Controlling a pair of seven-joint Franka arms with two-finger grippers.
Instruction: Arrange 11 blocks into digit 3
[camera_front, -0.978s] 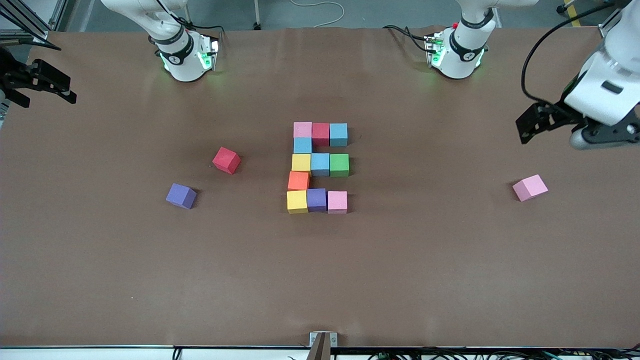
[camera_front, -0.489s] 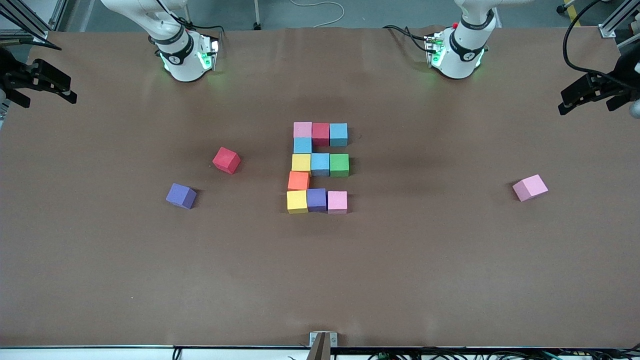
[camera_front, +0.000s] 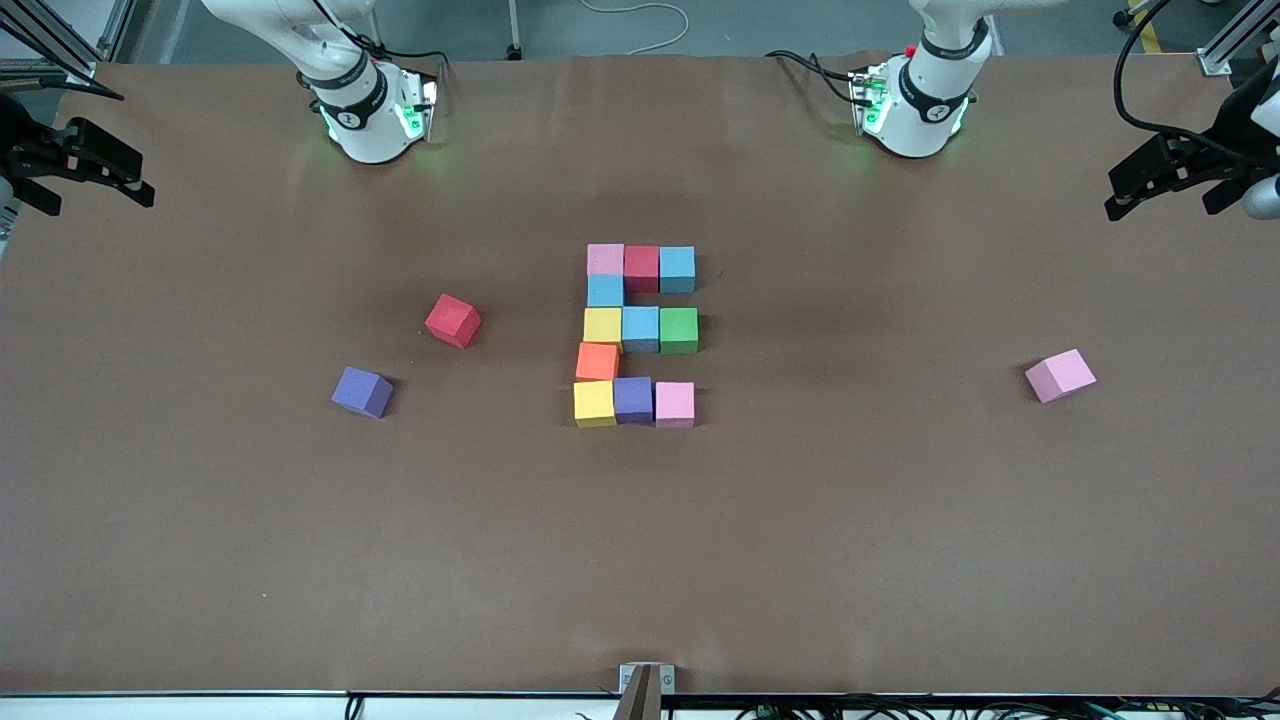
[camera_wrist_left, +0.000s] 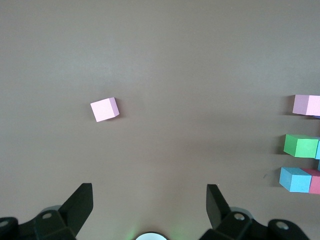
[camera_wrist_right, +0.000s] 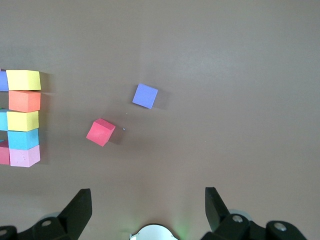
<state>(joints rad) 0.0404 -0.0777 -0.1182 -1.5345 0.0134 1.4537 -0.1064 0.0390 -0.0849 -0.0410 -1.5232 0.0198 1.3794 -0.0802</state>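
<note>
Item: the digit 3 (camera_front: 637, 335), 11 touching blocks lying flat at the middle of the table (camera_front: 640, 560), seemingly complete; no containers are showing. 3 spares are lying apart: the red block (camera_front: 453, 320) and purple block (camera_front: 362, 391) at its 9 o'clock, the pink block (camera_front: 1060, 375) at 3 o'clock. The left end effector (camera_front: 1150, 185) and right end effector (camera_front: 95, 170) are hanging open and empty over the table's ends, probably parked clear.

Both wrist views cut the digit 3 (camera_front: 638, 335) at their edges, showing only some blocks. In the front view the left gripper (camera_front: 1170, 185) and right gripper (camera_front: 85, 170) run off the frame's sides.
</note>
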